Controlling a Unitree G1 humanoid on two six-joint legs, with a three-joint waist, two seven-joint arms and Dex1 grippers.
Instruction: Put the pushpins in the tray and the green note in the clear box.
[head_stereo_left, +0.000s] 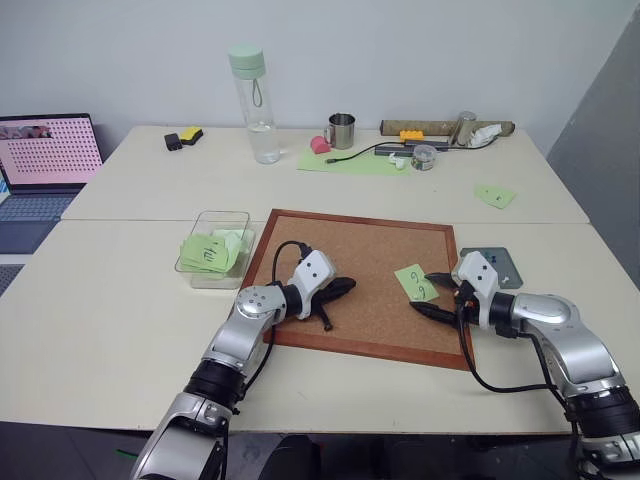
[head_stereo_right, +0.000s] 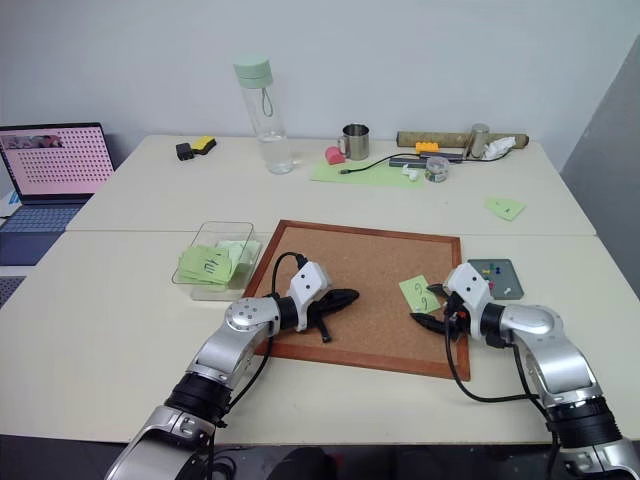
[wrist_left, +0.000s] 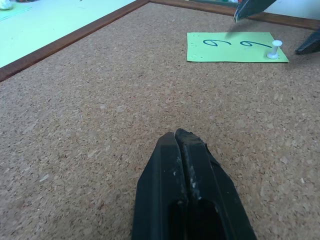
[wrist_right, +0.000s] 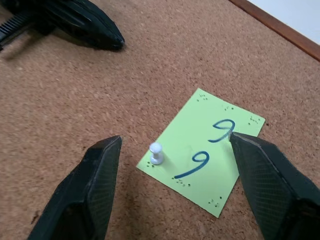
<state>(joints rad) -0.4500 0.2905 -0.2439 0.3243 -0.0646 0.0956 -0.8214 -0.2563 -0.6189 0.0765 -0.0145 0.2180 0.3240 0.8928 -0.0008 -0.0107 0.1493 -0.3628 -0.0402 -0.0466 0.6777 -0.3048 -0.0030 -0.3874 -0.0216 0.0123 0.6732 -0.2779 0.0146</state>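
The green note (wrist_right: 212, 150), marked "9 9", lies on the cork board (head_stereo_left: 370, 250) near its right edge. A white pushpin (wrist_right: 156, 154) stands upright in the note's corner. My right gripper (wrist_right: 175, 139) is open just above the note, one finger on either side of the pin and clear of it. My left gripper (wrist_left: 176, 136) is shut and empty, resting low over the middle of the board and pointing toward the note (wrist_left: 230, 47). The grey tray (head_stereo_right: 505, 285) sits right of the board with small coloured pushpins (head_stereo_right: 489, 268) in it. The clear box (head_stereo_left: 205, 270) stands left of the board.
The clear box holds several green notes (head_stereo_left: 210, 252). At the back of the table stand a water bottle (head_stereo_left: 254, 100), a metal mug (head_stereo_left: 341, 130), a large green sheet (head_stereo_left: 350, 162) and clutter. Another green note (head_stereo_left: 494, 196) lies far right. A laptop (head_stereo_left: 45, 160) is far left.
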